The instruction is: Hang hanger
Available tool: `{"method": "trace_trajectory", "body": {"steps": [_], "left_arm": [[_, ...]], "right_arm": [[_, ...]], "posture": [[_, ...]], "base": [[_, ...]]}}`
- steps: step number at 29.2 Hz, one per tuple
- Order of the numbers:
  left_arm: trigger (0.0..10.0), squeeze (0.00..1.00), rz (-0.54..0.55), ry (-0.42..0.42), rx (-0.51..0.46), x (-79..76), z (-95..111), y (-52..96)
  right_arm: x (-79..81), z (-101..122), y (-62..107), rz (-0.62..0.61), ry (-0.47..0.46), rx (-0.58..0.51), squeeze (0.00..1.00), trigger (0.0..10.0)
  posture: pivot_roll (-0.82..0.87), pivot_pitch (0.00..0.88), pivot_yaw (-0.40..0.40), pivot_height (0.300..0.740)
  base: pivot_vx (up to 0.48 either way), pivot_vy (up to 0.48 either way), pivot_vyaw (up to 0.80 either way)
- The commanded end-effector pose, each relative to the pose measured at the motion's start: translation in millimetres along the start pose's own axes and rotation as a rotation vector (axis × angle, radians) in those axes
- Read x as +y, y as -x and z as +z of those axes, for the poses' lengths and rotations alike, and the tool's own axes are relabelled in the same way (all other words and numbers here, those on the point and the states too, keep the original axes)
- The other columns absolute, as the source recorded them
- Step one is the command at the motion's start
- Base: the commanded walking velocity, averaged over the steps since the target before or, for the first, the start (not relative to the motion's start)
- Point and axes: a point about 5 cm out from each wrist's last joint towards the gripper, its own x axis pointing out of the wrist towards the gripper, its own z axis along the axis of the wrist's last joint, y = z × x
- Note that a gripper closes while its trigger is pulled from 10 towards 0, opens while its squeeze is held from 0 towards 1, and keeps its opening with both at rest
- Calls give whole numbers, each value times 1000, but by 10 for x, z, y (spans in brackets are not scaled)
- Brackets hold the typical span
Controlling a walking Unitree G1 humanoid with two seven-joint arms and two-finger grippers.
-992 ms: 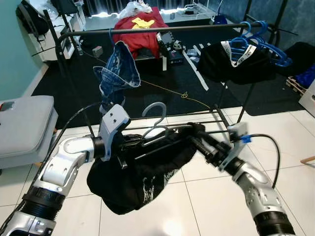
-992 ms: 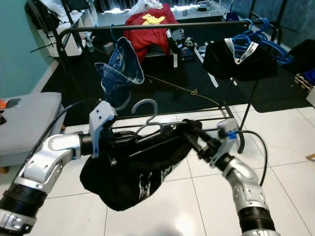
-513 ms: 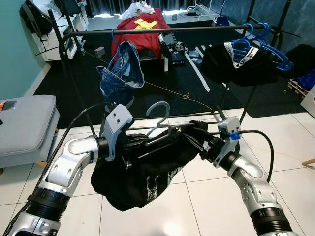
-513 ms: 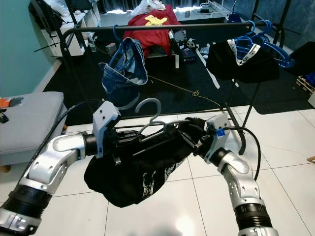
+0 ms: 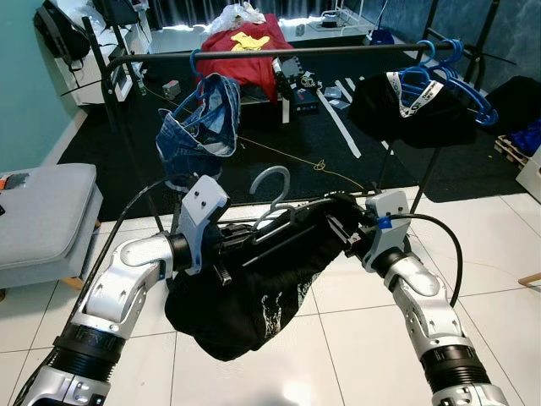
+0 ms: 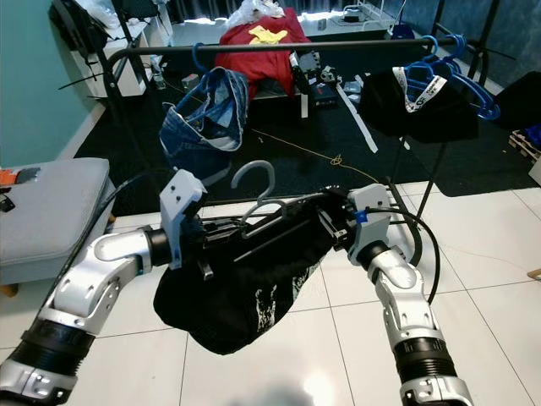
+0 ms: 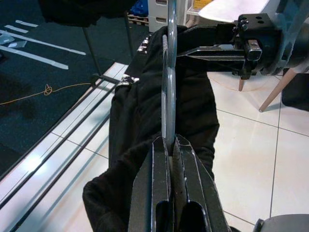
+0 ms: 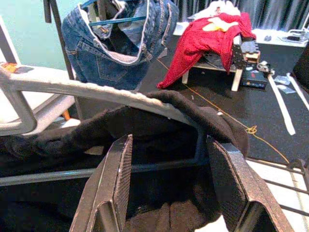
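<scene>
A grey hanger (image 5: pixel 269 182) with a black garment (image 5: pixel 245 296) draped over it is held level in front of me, below the black clothes rail (image 5: pixel 279 52). My left gripper (image 5: pixel 226 252) is shut on the hanger; in the left wrist view (image 7: pixel 171 145) the fingers pinch its grey bar (image 7: pixel 169 72). My right gripper (image 5: pixel 342 227) is at the hanger's other end. In the right wrist view (image 8: pixel 169 145) its fingers stand wide apart, open, with the garment-covered hanger arm (image 8: pixel 96 92) and lower bar between them.
Blue jeans (image 5: pixel 199 127) hang on the rail at the left, and a black shirt on blue hangers (image 5: pixel 414 106) hangs at the right. The rack's base bars (image 5: pixel 355 199) lie on the tiled floor. A grey seat (image 5: pixel 38 211) stands at my left. A red cloth (image 5: pixel 237 42) lies behind.
Both arms have lifted the hanger and garment a little. The right gripper has drawn in closer along the hanger's end. The jeans have swung on the rail.
</scene>
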Motion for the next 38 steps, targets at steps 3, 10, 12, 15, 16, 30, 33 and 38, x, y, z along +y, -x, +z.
{"method": "trace_trajectory", "body": {"steps": [3,10,12,15,16,30,33,38], "left_arm": [[0,0,22,-6,-21,23,35,36],[0,0,74,-10,13,60,-24,23],[0,0,81,-8,14,66,-24,23],[0,0,107,0,13,94,-21,27],[0,0,122,10,7,113,-16,30],[0,0,95,267,-220,210,241,87],[0,0,-20,348,-265,136,280,100],[0,0,-176,538,-358,49,272,125]], "right_arm": [[107,10,-26,38,2,-24,0,10000],[336,236,-71,68,120,-203,0,10000],[318,255,-71,40,149,-218,0,10000],[207,332,-45,-72,163,-277,0,10000],[124,372,-19,-142,139,-308,0,10000],[-601,-47,390,-480,-373,-297,0,10000],[-582,-220,434,-385,-507,-271,0,10000],[-458,-401,470,-240,-558,-202,0,10000]], "posture": [[48,85,52,740],[48,73,52,740],[50,68,52,740],[50,66,54,740],[50,65,54,740],[48,71,64,740],[50,76,61,740],[51,78,54,740]], "base": [[0,0,0],[0,0,0],[0,0,0],[0,0,0],[0,0,0],[0,0,0],[0,0,0],[0,0,0]]}}
